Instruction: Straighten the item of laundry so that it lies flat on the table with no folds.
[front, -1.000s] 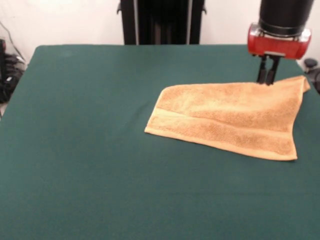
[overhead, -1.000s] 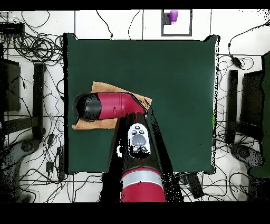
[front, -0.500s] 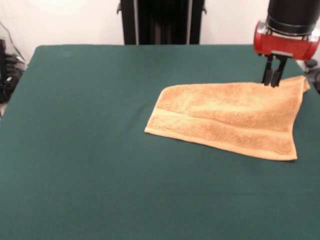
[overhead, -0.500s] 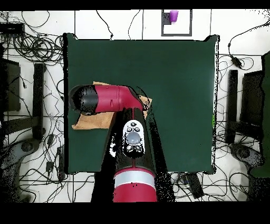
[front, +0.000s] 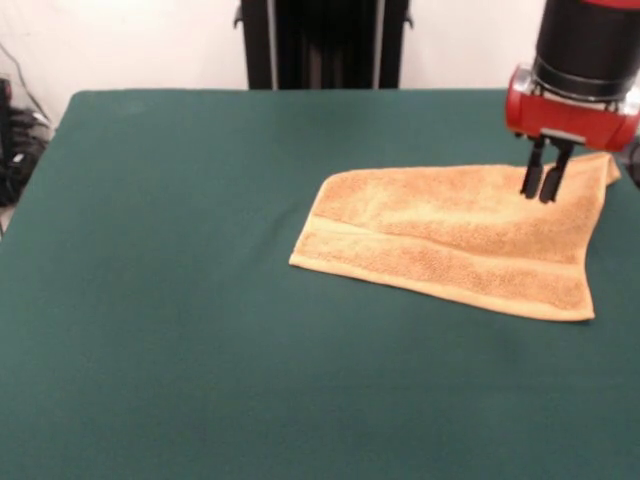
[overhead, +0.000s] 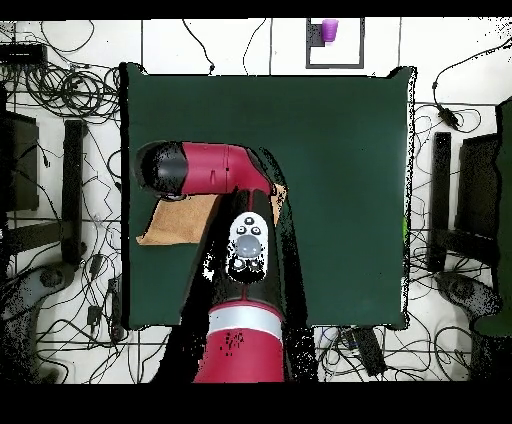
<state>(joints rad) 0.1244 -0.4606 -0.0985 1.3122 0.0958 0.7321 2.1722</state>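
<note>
The item of laundry (front: 450, 240) is an orange-tan towel lying on the right part of the dark green table (front: 180, 250). A paler band or fold line runs across it, and its far right corner points toward the table edge. My gripper (front: 540, 195) hangs from the red wrist over the towel's far right part, fingers shut close together with nothing between them. The tips do not touch the cloth. In the overhead view the arm (overhead: 200, 170) hides most of the towel (overhead: 180, 220) and the gripper itself.
The towel's right corner lies close to the table's right edge in the front view. In the overhead view, cables and dark stands surround the table (overhead: 340, 150), and a purple cup (overhead: 329, 30) stands on the floor beyond it.
The gripper has moved from the towel's far edge to over the cloth, lower in the front view. The towel has not moved.
</note>
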